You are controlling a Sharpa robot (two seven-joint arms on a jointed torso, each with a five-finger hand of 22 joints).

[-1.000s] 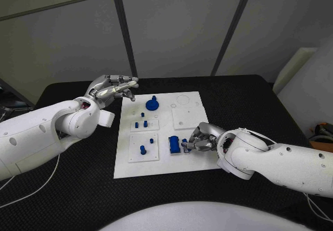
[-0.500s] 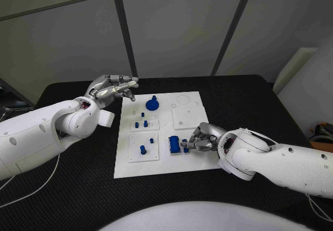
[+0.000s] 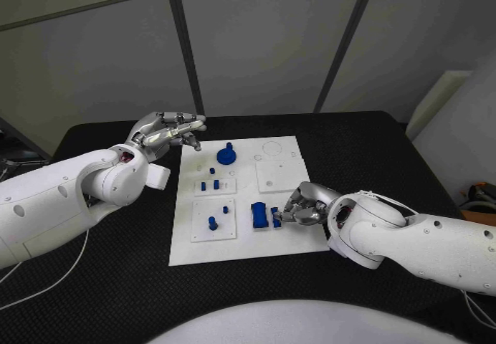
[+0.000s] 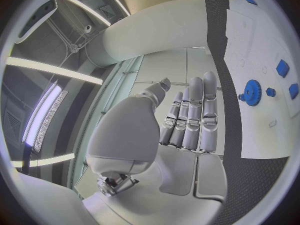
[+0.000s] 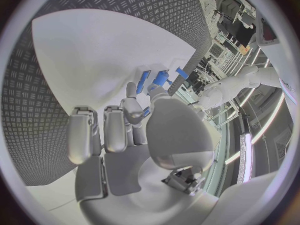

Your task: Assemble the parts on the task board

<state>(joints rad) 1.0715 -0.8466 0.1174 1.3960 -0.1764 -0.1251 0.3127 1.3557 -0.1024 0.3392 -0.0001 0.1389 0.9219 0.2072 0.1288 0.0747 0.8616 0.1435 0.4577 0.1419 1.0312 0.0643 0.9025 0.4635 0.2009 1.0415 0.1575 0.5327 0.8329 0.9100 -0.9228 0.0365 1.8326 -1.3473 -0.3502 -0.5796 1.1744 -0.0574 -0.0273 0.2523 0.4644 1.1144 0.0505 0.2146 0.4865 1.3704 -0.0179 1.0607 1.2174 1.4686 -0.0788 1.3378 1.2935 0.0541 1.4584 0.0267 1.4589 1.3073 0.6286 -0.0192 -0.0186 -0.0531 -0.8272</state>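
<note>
The white task board (image 3: pixel 240 240) lies mid-table. My right hand (image 3: pixel 301 206) hovers well above its near right part, fingers curled, holding nothing, above a small blue part (image 3: pixel 276 214) next to an upright blue block (image 3: pixel 259 215). In the right wrist view blue pieces lie beyond the right hand's fingertips on the board (image 5: pixel 106 50). My left hand (image 3: pixel 170 130) hovers above the board's far left corner, fingers straight and holding nothing. A blue gear with a knob (image 3: pixel 226 154) stands at the far side; in the left wrist view this gear (image 4: pixel 252 91) lies beyond the left hand (image 4: pixel 187 120).
Short blue pegs (image 3: pixel 210 185) stand in a raised square plate on the board's left, and two more pegs (image 3: pixel 213 223) in the plate nearer me. A blank square plate (image 3: pixel 279 175) sits on the right. Black table (image 3: pixel 114 272) surrounds the board.
My right hand has edged slightly to the right while the small blue part stayed in place on the board. The left arm has not moved.
</note>
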